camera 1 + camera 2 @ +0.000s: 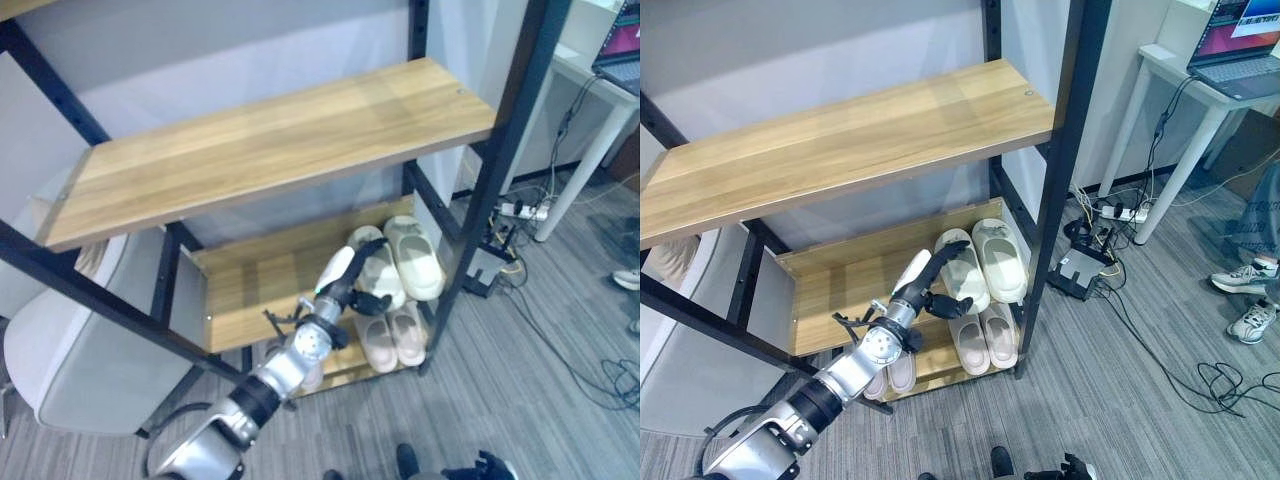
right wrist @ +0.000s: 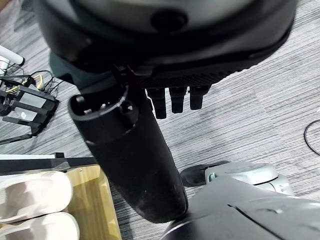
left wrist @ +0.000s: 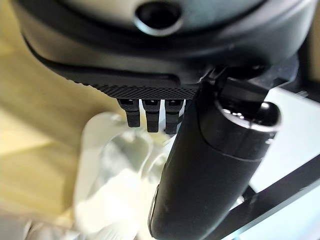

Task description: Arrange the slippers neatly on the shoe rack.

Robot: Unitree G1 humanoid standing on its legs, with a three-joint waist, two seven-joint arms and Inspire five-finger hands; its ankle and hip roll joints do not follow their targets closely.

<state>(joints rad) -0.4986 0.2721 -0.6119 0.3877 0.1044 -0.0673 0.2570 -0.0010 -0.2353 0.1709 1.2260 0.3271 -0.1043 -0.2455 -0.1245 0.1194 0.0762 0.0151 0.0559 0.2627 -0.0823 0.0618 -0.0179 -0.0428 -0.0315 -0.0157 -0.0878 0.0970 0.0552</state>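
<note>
Reaching into the shoe rack (image 1: 800,290), the left hand (image 1: 930,280) hovers at the white slipper pair (image 1: 985,262) on the middle shelf, fingers loosely spread and straight, pinching nothing. To nudge well: press flat against the near slipper's side, push slowly so it stays parallel with its mate, avoid tipping it off the shelf edge. Long axes run front-to-back, toes probably toward the wall. Pink pair (image 1: 982,340) sits on the shelf below. Right hand (image 2: 175,97) hangs over the floor, fingers relaxed.

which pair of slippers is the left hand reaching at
The cream pair on the middle shelf; the left hand is beside it, while the pinkish pair sits lower.
</note>
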